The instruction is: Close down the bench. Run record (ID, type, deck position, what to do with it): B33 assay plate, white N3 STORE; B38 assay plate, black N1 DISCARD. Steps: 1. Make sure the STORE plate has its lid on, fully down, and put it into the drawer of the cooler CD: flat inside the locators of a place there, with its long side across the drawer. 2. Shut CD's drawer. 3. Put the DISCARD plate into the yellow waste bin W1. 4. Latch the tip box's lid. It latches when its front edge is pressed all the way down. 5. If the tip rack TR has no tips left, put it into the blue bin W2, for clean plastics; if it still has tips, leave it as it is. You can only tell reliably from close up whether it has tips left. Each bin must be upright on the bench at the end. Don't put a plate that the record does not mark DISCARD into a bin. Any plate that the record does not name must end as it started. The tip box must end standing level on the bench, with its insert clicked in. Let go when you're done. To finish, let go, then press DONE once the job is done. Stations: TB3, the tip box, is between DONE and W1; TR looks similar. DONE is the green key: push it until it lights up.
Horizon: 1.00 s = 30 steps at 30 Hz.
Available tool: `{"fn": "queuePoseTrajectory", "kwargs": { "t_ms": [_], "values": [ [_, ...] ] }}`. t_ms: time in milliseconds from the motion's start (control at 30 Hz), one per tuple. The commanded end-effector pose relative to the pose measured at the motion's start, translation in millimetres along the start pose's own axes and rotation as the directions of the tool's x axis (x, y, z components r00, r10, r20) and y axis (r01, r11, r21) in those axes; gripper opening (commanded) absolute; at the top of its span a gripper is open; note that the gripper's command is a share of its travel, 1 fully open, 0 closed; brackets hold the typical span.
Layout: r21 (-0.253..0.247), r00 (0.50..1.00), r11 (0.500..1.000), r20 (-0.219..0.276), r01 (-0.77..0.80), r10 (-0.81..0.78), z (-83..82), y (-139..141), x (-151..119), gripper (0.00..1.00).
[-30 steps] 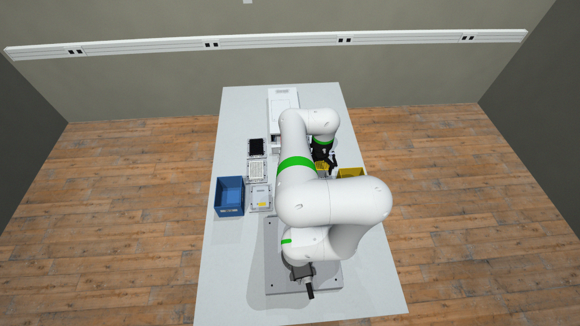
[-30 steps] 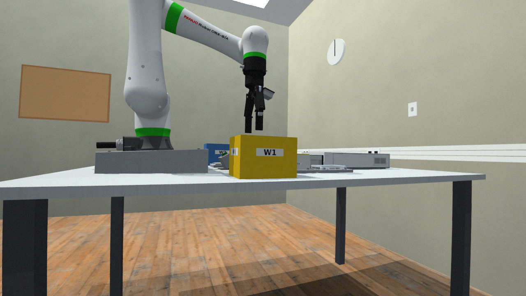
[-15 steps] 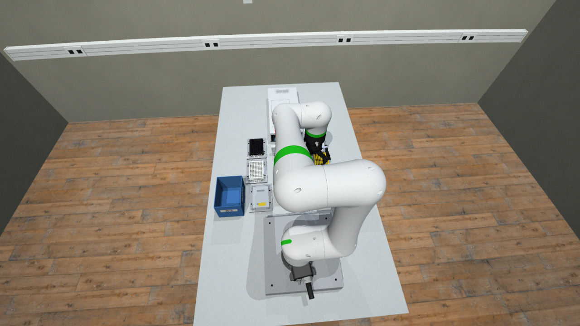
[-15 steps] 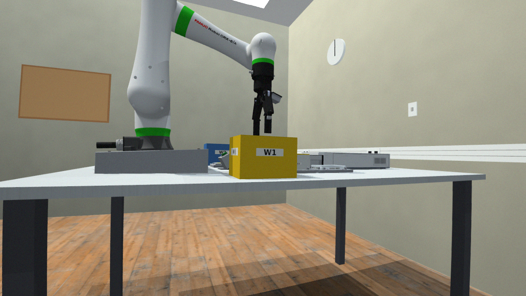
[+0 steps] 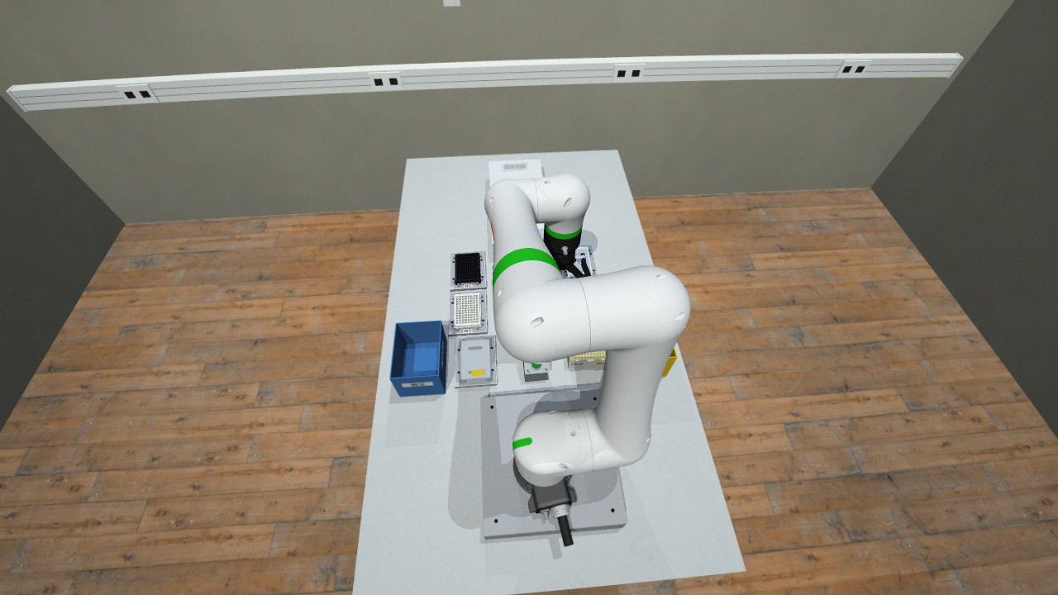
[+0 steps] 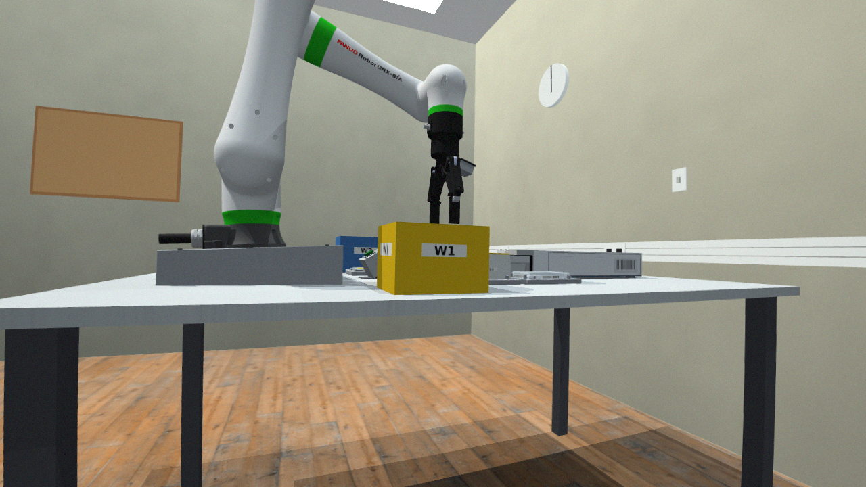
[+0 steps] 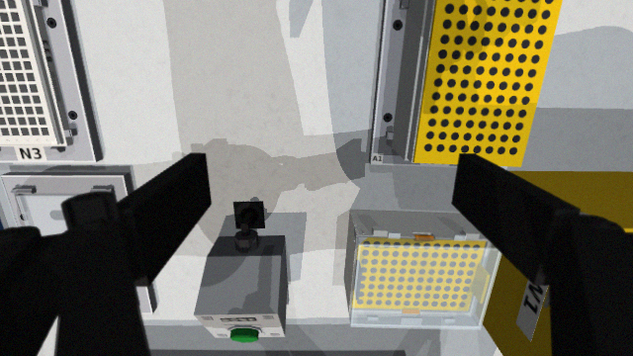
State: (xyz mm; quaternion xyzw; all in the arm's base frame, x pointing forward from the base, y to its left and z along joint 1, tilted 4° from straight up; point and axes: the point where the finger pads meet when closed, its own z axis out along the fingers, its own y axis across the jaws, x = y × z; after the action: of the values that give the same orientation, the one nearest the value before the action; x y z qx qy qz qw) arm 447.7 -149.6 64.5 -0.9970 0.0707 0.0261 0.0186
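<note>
The tool [image 7: 331, 198] hung with jaws wide apart and nothing in them — probably placed to check the tip rack [image 7: 482, 79] just beyond the tip box [image 7: 420, 272], its holes showing dark. White plate [image 7: 22, 74] sat at N3, far side of the tip box.

Bright, even overhead light; sharp pictures, with soft grey shadows on the bench [image 5: 436, 473].
</note>
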Motion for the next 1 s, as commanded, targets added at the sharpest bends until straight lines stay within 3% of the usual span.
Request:
{"fn": "queuePoseTrajectory", "kwargs": {
  "t_ms": [0, 967],
  "values": [
    [-0.001, 1.0, 1.0, -0.001, 0.0, 0.0, 1.7, -8.6, 17.7, 0.88],
    [0.0, 1.0, 1.0, -0.001, 0.0, 0.0, 14.3, -55.0, 105.4, 0.88]
  ]
}}
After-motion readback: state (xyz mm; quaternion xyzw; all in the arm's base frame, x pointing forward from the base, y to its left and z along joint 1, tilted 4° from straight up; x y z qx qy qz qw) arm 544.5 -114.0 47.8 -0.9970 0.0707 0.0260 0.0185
